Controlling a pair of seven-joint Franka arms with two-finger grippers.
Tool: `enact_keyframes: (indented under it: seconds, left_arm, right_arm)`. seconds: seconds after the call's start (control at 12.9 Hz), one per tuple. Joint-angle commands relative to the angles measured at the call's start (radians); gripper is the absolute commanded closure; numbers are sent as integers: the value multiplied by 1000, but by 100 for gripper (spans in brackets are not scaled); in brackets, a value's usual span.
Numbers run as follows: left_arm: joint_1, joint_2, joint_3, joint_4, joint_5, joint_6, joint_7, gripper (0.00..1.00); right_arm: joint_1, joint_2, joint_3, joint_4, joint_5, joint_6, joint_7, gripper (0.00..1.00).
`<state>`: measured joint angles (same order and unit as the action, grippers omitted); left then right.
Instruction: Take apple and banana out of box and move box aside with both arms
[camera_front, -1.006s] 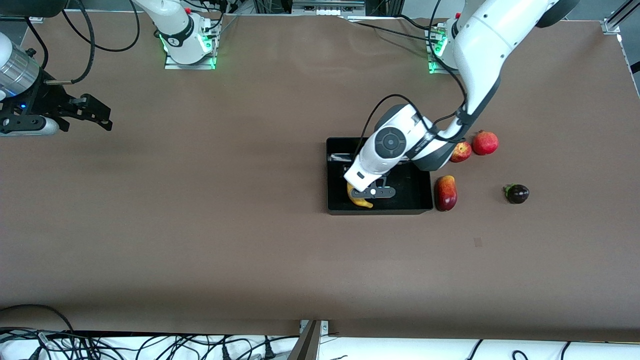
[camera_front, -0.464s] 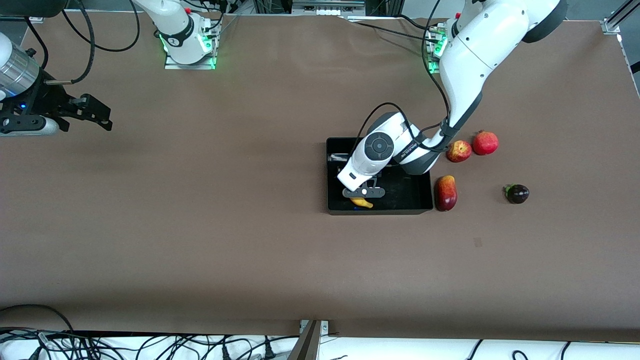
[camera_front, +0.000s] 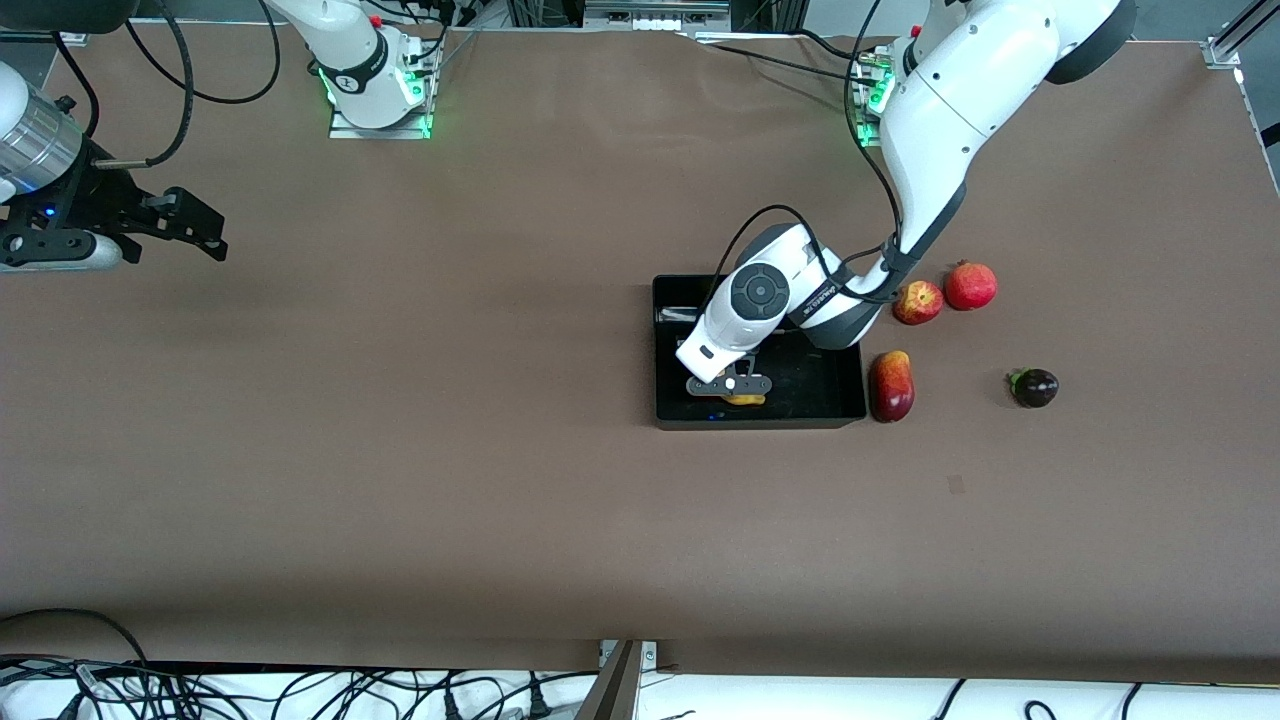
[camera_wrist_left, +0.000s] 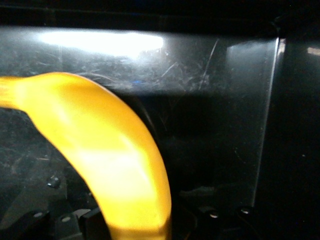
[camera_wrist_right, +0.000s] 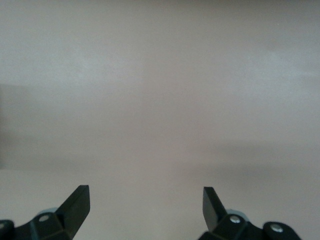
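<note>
Front view: the left hand (camera_front: 729, 386) is down inside the box (camera_front: 845, 405), at the part of the box nearer the camera, right over the banana (camera_front: 745, 399), of which only a small yellow piece shows under the black fingers. The apple (camera_front: 918, 302) already lies on the tabletop (camera_front: 400, 480) just beside the box toward the left arm's end, next to a pomegranate (camera_front: 970, 286); a mango (camera_front: 891, 386) lies against the box's wall and a dark eggplant (camera_front: 1034, 387) sits well apart from it. The right hand (camera_front: 190, 225) waits over bare tabletop at the right arm's end, with nothing between its fingers.

Left wrist view: the banana (camera_wrist_left: 110, 165) fills the near field, curving over the glossy black floor of the box (camera_wrist_left: 240, 80). From here and from the front view I cannot tell how wide the left hand stands or whether it has a grip on the fruit.

Right wrist view: the right hand (camera_wrist_right: 145, 205) has its fingers (camera_wrist_right: 77, 202) spread wide, holding nothing, with only plain tabletop (camera_wrist_right: 160, 90) below.

The step in hand looks like the pick of the banana, the apple being out. Next, a firm hold across the fruit's middle seems needed, then a straight lift clear of the low wall before carrying it aside; after that both arms must take the box.
</note>
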<state>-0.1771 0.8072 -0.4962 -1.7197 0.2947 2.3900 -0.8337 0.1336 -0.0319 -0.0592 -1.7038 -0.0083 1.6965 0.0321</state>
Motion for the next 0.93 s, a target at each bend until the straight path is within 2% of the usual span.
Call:
enact_keyframes:
  seconds: [0.0,0.23,0.46,0.85]
  left_arm:
    - [-1,-13,13,-31,27,5,-19,100]
    - [17,-67,10,-18,26,-35,-15,100]
    - [54,-207,7,9,23,-242,36,100]
    - [155,-308,4,61,14,-460,256,100]
  right_arm:
    - [6,0,13,29,4,-12,2,0]
    - [47,4,13,52,2,-8,2,0]
    - [52,6,13,50,5,-3,3,0]
    - [96,53,13,64,20,11,-12,0]
